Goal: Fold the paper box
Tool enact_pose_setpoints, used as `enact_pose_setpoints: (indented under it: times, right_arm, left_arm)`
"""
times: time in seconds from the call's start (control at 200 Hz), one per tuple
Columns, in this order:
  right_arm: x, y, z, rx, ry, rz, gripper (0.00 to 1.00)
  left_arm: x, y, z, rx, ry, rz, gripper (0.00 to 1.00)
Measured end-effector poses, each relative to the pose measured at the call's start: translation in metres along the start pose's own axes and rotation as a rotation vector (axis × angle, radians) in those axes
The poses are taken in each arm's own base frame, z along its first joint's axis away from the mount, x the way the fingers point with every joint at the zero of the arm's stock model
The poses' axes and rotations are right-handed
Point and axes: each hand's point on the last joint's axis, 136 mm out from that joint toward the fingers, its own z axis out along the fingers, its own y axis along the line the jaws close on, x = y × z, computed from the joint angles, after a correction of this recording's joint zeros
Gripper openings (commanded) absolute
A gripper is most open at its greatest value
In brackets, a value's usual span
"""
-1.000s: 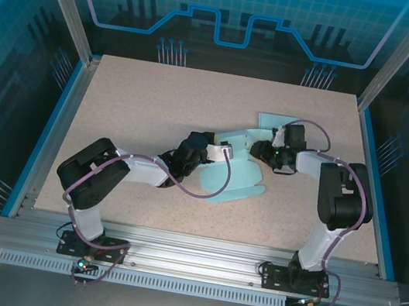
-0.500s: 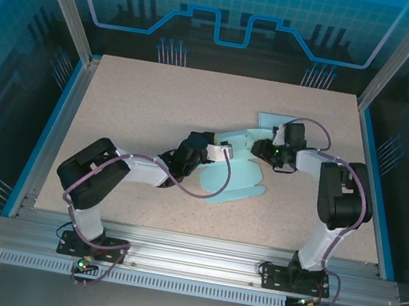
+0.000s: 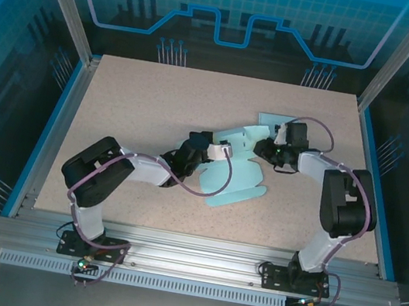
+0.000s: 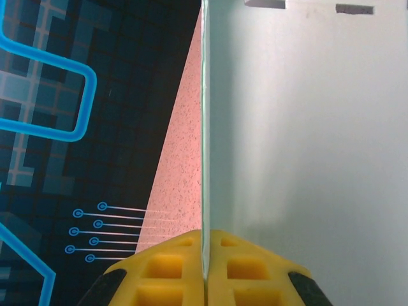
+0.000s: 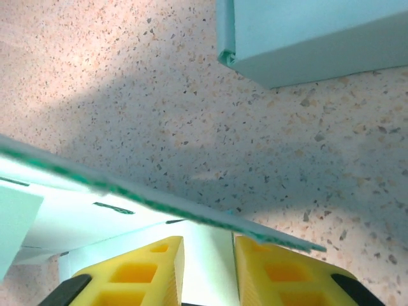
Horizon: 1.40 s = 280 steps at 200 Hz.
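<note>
Paper box point(image 3: 233, 180) flap raised higher — right jaws narrower.

Speckled beige table point(image 3: 159, 98) w/ blue edge strips point(image 3: 55, 128), alu frame rail point(image 3: 193, 265) at near side, dark blue circuit-print wall panels point(image 3: 236, 9) behind & both sides, even light.

Bright, even light; paper box point(image 5: 306, 38) casts soft shadow on table point(image 5: 382, 127).

Top view: high over near edge, looking down on worktop point(image 3: 142, 103). Wrist views: close, low (sharing the paper box point(image 3: 236, 176)).
</note>
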Motion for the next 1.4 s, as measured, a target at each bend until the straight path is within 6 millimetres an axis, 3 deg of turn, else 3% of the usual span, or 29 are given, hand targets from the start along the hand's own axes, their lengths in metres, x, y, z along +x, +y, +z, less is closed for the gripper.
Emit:
enact_pose_setpoints:
  times: [0.36,0.505,0.62,0.94,1.071,1.296,1.401]
  right_arm:
    - [0.005,0.013,-0.001,-0.014,-0.012,0.026,0.29]
    - [0.011,0.043,0.005,-0.101,-0.007,0.003,0.27]
    - [0.016,0.053,0.008,-0.131,-0.006,0.007,0.27]
    - [0.021,0.047,0.008,-0.109,-0.002,0.03,0.28]
    - [0.024,0.038,-0.003,-0.064,-0.014,0.025,0.29]
    - [0.015,0.004,-0.023,0.039,-0.068,0.041,0.31]
    - [0.01,-0.011,-0.026,0.064,-0.077,0.055,0.36]
  left_arm:
    - [0.006,0.005,0.001,-0.018,0.028,-0.003,0.0]
    - [-0.001,-0.001,0.0,-0.001,0.003,0.002,0.0]
    - [-0.001,-0.004,0.001,0.004,0.003,0.005,0.0]
    - [-0.002,-0.002,0.002,-0.002,0.0,0.01,0.0]
    - [-0.004,0.001,0.002,-0.015,-0.009,0.002,0.0]
    - [-0.007,0.004,0.001,-0.027,-0.018,-0.004,0.0]
    - [-0.007,0.005,0.001,-0.03,-0.019,-0.004,0.0]
